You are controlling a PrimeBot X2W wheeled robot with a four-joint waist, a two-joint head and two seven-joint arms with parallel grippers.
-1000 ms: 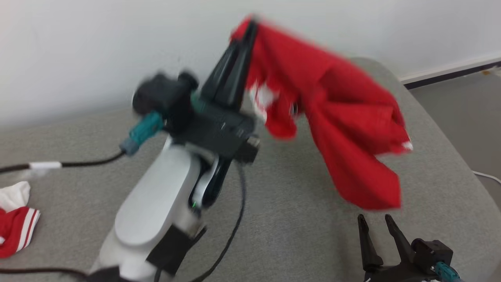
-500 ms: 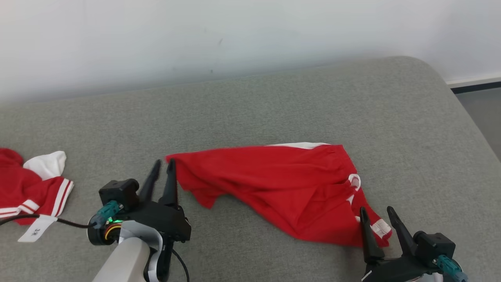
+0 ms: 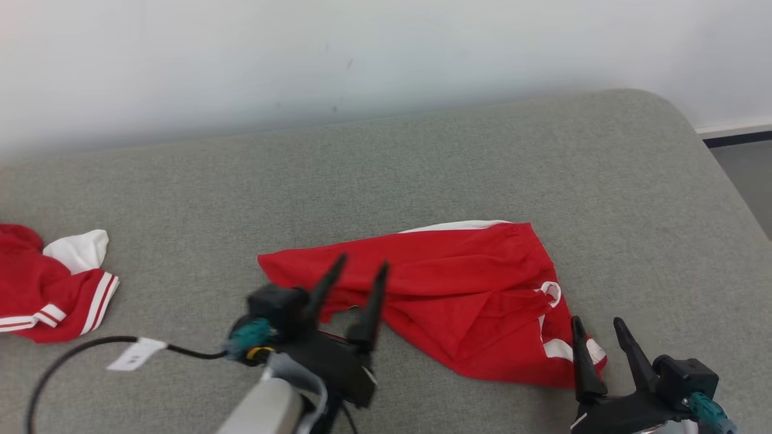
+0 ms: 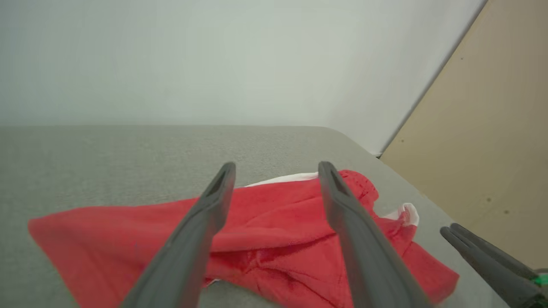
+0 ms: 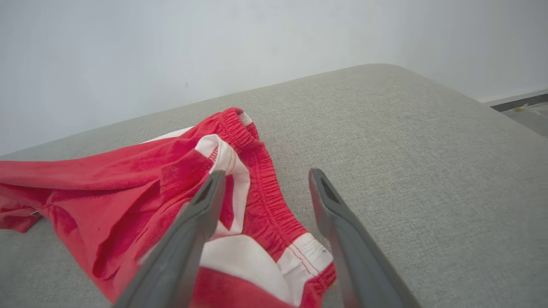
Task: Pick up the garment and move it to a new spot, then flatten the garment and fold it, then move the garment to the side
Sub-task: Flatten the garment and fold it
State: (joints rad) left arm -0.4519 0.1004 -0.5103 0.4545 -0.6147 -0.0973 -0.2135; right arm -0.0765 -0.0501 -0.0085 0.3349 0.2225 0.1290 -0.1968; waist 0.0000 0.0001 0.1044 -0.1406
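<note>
Garment (image 3: 458, 301) crumpled at frame centre on grey cushion (image 3: 181, 199) (white trim at right end). Left gripper (image 3: 362, 263) wide, empty; right gripper (image 3: 597, 321) lower right, wide, empty.

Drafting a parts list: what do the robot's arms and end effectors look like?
The left end effector: two long, dark, tapered fingers on a black body, teal connector, black cable with white tag, pale grey forearm. The right end effector: the same fingers, teal connector.

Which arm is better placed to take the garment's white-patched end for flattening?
Right, probably. The right gripper stands open beside that end of the garment; the left gripper, open, hovers over the other, plain red part.
</note>
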